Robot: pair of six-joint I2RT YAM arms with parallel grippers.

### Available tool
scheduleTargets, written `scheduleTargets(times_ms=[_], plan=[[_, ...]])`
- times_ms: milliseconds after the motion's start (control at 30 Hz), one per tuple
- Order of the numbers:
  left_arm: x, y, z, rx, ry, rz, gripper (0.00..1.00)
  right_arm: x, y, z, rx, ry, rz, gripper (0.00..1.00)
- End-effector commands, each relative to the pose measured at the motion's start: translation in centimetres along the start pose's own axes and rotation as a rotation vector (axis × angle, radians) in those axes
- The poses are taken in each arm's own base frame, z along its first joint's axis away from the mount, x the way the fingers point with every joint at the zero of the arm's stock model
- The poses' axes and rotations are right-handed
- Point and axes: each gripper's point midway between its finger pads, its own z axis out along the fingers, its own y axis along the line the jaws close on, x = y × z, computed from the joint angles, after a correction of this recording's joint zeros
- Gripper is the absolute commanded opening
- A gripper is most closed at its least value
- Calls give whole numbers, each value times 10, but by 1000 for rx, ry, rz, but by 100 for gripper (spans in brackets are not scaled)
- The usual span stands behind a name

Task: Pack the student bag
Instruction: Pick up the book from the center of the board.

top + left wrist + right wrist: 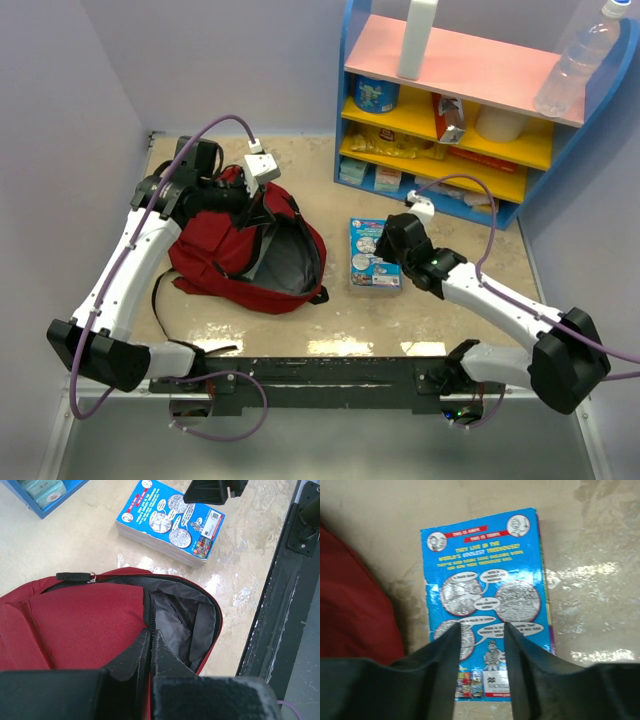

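one book (375, 255) near bag (215, 255) edge; left tool (150, 632) pinches edge

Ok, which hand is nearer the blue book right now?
Right. The right hand is directly over the blue book, standing open above its cover. The left hand is off to the book's side at the red backpack, pinching the edge of its opening.
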Motion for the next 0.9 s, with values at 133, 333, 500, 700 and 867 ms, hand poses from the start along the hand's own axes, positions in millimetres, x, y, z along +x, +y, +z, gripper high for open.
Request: scheduleTargets(times_ms=[133,333,500,700,867], plan=[[-22,-13,-9,28,-88,45,0,-35,83,8,-204,-68,-2,41],[-23,-13,-9,24,-88,42,0,-7,107,36,-213,5,12,42],[-23,-13,-11,19,-87,51,0,9,112,51,-212,55,30,42],[-23,-14,-12,17,-88,54,0,22,122,67,-224,94,37,42],[-21,-13,-11,13,-81,54,0,26,119,72,-204,98,30,42]])
